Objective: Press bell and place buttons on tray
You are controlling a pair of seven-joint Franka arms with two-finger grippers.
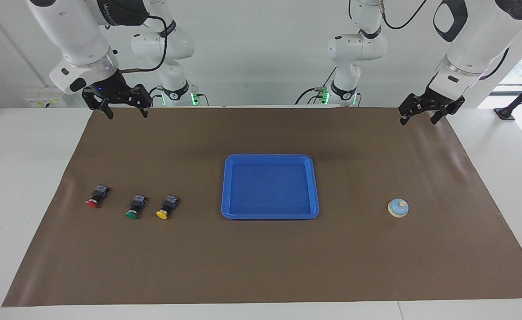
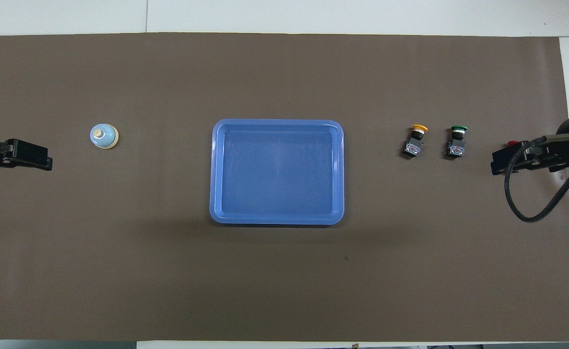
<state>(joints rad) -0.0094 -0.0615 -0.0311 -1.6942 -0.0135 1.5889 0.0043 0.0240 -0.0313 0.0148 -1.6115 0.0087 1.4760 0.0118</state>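
The light-blue bell (image 1: 398,208) (image 2: 103,135) stands on the brown mat toward the left arm's end. A blue tray (image 1: 225,186) (image 2: 277,122) lies empty mid-table. Toward the right arm's end three buttons lie in a row: red (image 1: 96,197), green (image 1: 135,206) (image 2: 456,141) and yellow (image 1: 168,207) (image 2: 415,140), the yellow one closest to the tray. My right gripper (image 1: 127,114) (image 2: 512,160) hangs open, high over its own end of the mat; from overhead it covers most of the red button (image 2: 512,143). My left gripper (image 1: 419,121) (image 2: 27,155) also hangs open and empty, raised at its own end.
The brown mat (image 1: 261,266) covers most of the white table (image 1: 21,178). A black cable (image 2: 531,203) loops off the right arm's wrist. The arms' bases stand at the table's edge.
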